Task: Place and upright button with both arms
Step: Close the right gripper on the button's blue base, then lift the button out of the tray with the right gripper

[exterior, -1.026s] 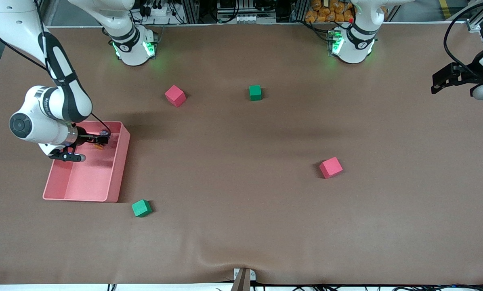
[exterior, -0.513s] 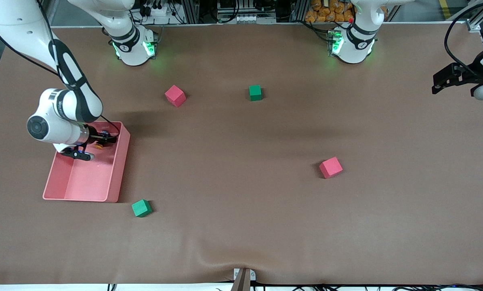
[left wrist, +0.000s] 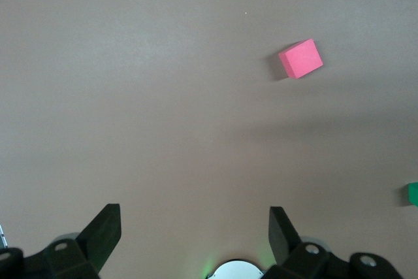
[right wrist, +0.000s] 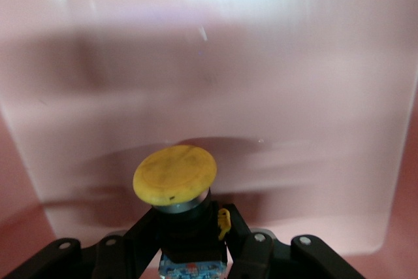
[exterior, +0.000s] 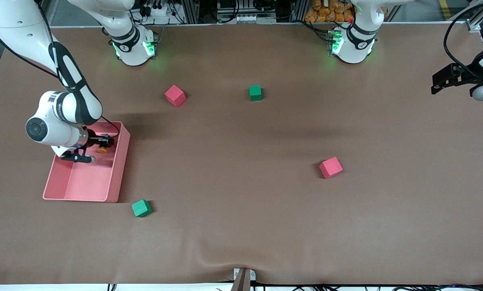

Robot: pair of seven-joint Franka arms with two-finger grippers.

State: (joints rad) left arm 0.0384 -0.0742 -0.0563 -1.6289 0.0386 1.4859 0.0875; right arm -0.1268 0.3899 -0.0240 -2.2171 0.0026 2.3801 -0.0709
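Since a second ago the right arm has lowered its claw (exterior: 104, 142) into the pink tray (exterior: 118, 169), over the tray's floor. That right claw is clamped on the button (exterior: 101, 150), pinching its black body, with the round orange cap sticking out past the fingertips (right wrist: 147, 230). Way over at the left arm's end of the table (exterior: 241, 226), the left arm waits, its claw (left wrist: 194, 227) spread wide with nothing between the fingers, looking down at a pink cube (exterior: 330, 167).

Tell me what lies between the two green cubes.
Only bare brown table lies between the green cube by the bin and the green cube nearer the bases, in the front view.
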